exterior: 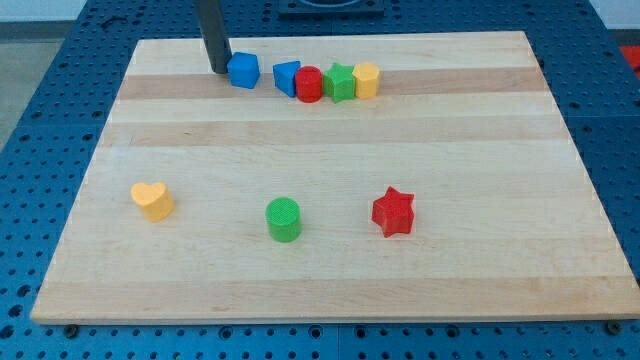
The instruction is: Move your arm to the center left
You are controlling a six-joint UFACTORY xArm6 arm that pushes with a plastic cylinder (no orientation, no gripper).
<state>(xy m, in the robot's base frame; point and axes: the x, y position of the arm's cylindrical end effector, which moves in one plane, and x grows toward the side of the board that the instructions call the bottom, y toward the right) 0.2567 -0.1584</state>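
Observation:
My tip (219, 70) rests on the wooden board (330, 260) near the view's top, left of centre. It stands just left of a blue cube (244, 70), very close to it or touching. Right of the cube runs a row: a blue block of wedge-like shape (287, 77), a red cylinder (308, 85), a green star (341, 82) and a yellow hexagon-like block (367, 79). These four touch each other; the cube stands a little apart from them.
A yellow heart (153, 200) lies at the lower left. A green cylinder (284, 219) lies at the lower middle. A red star (394, 211) lies right of it. Blue perforated table surrounds the board.

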